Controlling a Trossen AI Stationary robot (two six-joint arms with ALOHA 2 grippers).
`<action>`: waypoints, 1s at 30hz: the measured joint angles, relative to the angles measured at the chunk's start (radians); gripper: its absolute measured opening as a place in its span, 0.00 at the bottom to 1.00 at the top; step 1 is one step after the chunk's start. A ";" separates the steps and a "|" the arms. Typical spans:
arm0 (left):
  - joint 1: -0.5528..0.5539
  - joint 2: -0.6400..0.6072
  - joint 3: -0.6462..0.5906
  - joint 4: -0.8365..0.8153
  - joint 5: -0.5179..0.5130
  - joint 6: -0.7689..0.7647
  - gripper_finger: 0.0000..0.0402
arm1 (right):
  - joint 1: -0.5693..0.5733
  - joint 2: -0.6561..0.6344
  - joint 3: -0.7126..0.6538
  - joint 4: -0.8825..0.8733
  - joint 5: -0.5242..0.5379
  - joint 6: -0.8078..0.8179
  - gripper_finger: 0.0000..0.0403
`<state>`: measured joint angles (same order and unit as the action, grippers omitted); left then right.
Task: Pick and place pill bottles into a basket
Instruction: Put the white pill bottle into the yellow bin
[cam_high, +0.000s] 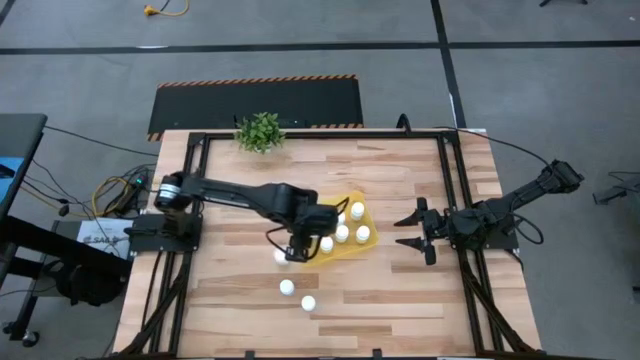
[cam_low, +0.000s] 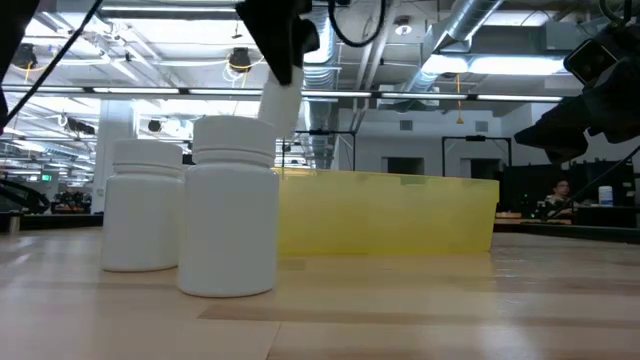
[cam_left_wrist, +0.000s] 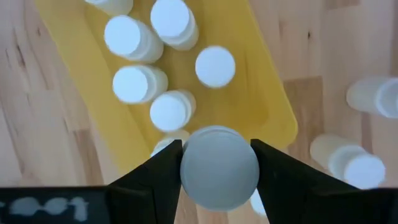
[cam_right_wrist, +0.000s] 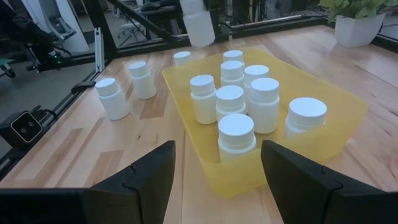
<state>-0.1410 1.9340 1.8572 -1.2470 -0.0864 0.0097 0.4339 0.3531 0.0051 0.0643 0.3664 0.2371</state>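
My left gripper (cam_high: 300, 243) is shut on one white pill bottle (cam_left_wrist: 219, 171) and holds it in the air over the near left corner of the yellow basket (cam_high: 350, 250). The low view shows this bottle (cam_low: 280, 105) hanging below the fingers, above the basket wall (cam_low: 400, 215). Several bottles (cam_right_wrist: 231, 102) stand upright in the basket. Three more bottles (cam_high: 287, 287) stand on their bases on the table near the basket's left side. My right gripper (cam_right_wrist: 217, 180) is open and empty at the table's right, facing the basket. My left gripper pinches the bottle between its two fingers (cam_left_wrist: 163, 171), one on each side of its upper part, just under the cap (cam_left_wrist: 219, 163). The fingers come from above, pointing down. The bottle hangs below them, a little tilted, lifted clear of table and basket.
A small green potted plant (cam_high: 260, 130) stands at the table's far edge. Black frame rails (cam_high: 455, 200) run along the table's left and right sides. Two loose bottles (cam_low: 230, 205) stand close to the low camera. Bare wood lies between the basket and my right gripper.
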 joint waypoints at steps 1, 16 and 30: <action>0.000 0.007 0.000 0.012 0.001 0.000 0.42 | 0.000 0.000 0.000 0.000 0.000 0.000 0.57; 0.018 0.083 -0.065 0.126 0.036 -0.048 0.42 | 0.000 0.000 0.000 0.000 0.000 0.000 0.57; 0.017 0.080 -0.183 0.241 0.113 -0.102 0.42 | 0.000 0.000 0.000 0.000 0.000 0.000 0.57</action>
<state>-0.1237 2.0136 1.6746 -1.0063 0.0264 -0.0928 0.4341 0.3534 0.0051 0.0639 0.3664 0.2367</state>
